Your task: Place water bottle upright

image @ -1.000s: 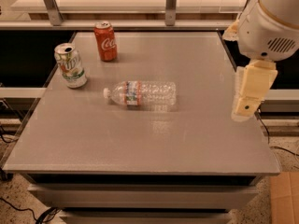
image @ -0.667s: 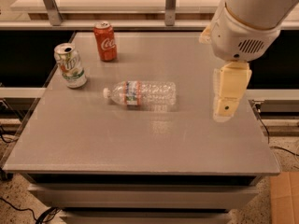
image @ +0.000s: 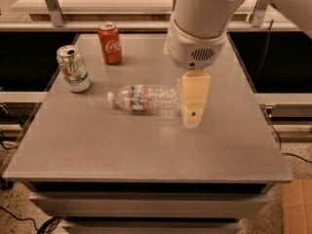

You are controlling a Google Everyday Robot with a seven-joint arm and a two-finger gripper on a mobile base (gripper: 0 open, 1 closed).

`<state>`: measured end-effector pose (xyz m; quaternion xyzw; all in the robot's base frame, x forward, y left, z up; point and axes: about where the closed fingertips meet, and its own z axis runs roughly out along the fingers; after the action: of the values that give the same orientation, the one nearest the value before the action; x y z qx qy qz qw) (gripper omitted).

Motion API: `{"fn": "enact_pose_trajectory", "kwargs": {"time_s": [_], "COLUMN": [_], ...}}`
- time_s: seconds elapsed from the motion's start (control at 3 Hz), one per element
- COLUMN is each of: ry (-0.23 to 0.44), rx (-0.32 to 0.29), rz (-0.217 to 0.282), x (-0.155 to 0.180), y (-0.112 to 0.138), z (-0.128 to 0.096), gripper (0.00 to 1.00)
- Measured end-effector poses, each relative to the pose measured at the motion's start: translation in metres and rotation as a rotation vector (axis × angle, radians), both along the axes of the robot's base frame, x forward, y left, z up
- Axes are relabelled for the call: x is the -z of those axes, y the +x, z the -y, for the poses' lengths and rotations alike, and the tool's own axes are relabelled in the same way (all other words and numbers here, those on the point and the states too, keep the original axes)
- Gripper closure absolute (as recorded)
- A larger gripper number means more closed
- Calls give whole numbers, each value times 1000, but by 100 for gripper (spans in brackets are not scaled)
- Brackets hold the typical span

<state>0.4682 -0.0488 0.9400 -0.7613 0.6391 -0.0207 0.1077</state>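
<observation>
The water bottle (image: 146,97) lies on its side in the middle of the grey table (image: 146,145), its white cap pointing left and its label band near the neck. My gripper (image: 193,116) hangs from the big white arm above the table. It is at the bottle's base end, on the right, and covers that end from view. I cannot tell if it touches the bottle.
A green-and-white soda can (image: 73,68) stands upright at the table's left edge. A red cola can (image: 109,43) stands upright at the back left. A shelf frame runs behind the table. A cardboard box (image: 297,206) sits on the floor at the lower right.
My arm and gripper have moved left from the table's right side to the bottle's base end. The bottle and both cans have not moved.
</observation>
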Motion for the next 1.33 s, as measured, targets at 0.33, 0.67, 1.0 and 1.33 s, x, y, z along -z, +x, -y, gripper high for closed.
{"fn": "enact_pose_trajectory", "kwargs": {"time_s": [0.33,0.67,1.0,1.33], "ry": [-4,-35,-63,-97], "rx": [-8,-27,-44,-29], "rz": [0,22,29,25], "x": [2,1,8,25], "y": [11,27,41,49], "z": [-14,-36,-60,-80], "gripper": [0,0,0,0]}}
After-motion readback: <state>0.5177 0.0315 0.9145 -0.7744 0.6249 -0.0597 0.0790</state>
